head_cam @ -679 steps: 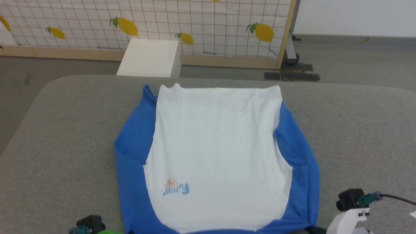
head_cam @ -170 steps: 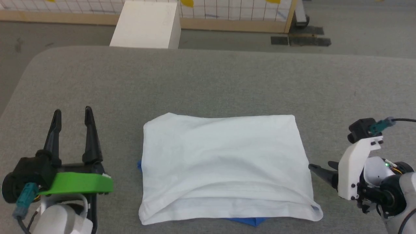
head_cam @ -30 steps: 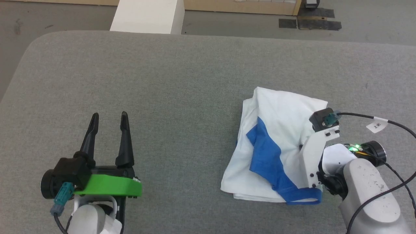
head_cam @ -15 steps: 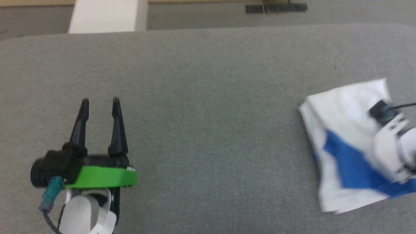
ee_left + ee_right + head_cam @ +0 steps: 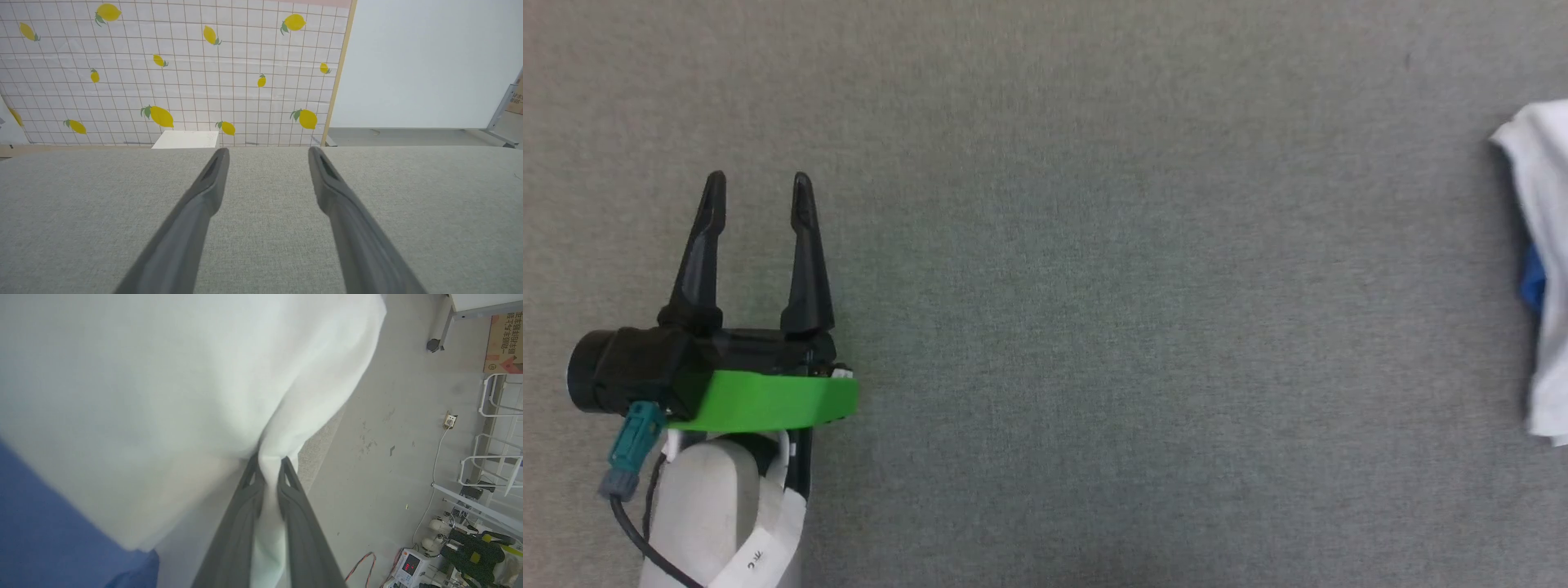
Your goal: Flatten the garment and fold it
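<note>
garment [image 5: 1547,204]: at the right side of the tabletop [image 5: 1094,286], a white bundle with a bit of blue showing; well apart from the left fingers. whether it lies fully flat cannot be told.
right fingers [image 5: 239,522]: clenched on a narrow pinch of white cloth, with the rest of the garment [image 5: 163,396] fanning out from the pinch. the tabletop's right edge and the floor [image 5: 367,477] are just beyond.
left fingers [image 5: 701,253]: released and spread wide, grasping nothing, over bare tabletop at the near left; in the wrist view the left fingers [image 5: 192,216] point toward the far edge.
step in hand: likely shifting the folded bundle to the right with one arm.
fold so far: looks loose, since blue shows past the white layers, so the task seems late but not tidy.
doing it well: grip through all the layers, not only the top one; travel low and slow so the lower layers do not slide open.
set-down: place it inside the right edge, let the cloth settle, then open the fingers and lift straight off.
risk: the bundle may slip over the edge or unfold under a one-point pull.
left arm's part: it could press the near side to square the layers.
</note>
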You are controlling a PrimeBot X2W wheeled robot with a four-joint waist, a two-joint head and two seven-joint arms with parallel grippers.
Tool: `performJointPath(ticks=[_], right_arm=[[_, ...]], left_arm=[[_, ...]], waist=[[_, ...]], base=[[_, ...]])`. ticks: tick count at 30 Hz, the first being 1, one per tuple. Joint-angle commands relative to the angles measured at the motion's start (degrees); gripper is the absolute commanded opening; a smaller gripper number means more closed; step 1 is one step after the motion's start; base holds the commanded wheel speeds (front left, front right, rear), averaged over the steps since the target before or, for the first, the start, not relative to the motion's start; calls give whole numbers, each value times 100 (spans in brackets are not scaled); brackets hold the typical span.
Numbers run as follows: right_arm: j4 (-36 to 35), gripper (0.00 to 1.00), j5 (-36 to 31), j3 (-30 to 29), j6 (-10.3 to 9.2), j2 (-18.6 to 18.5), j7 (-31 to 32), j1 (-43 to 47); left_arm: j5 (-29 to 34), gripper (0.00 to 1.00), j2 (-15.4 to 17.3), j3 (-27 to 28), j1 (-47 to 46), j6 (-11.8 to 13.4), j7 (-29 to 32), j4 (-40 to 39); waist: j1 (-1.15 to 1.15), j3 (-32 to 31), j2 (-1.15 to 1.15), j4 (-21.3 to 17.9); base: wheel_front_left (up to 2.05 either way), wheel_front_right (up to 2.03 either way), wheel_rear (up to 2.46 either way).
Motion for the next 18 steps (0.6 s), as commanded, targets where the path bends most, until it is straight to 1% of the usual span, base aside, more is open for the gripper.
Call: performJointPath(ticks=[1,4,5,7,9,13,16,18], right_arm=[[106,0,-94,-91,-12,-44,-22,-96],[328,0,-220,-299,-12,-76,-48,-115],[413,5,-246,-401,-12,-73,-35,-129],[505,100,-321,-547,-12,-31,-70,-137],[544,100,-347,-641,-12,35,-93,-133],[512,100,-286,-753,-12,149,-157,-135],[313,100,-118,-989,-12,249,-338,-272],[113,100,-18,-1200,-12,402,-542,-408]], left_arm=[[62,100,50,16,-118,23,-13,-28],[50,100,67,30,-127,45,-12,-38],[44,100,70,32,-126,49,-12,-34],[30,100,75,36,-115,57,-13,-1],[11,100,73,40,-84,69,-13,57],[-76,100,62,63,24,78,-11,233],[-153,100,52,104,121,94,-9,390],[-223,100,40,153,195,120,-8,487]], waist=[[-1,390,0,71],[-1,434,0,101],[-1,433,0,104],[-1,379,0,102],[-1,254,0,85],[-1,-199,0,30],[-1,-660,0,-7],[-1,-983,0,-20]], base=[[0,0,0],[0,0,0],[0,0,0],[0,0,0],[0,0,0],[0,0,0],[0,0,0],[0,0,0]])
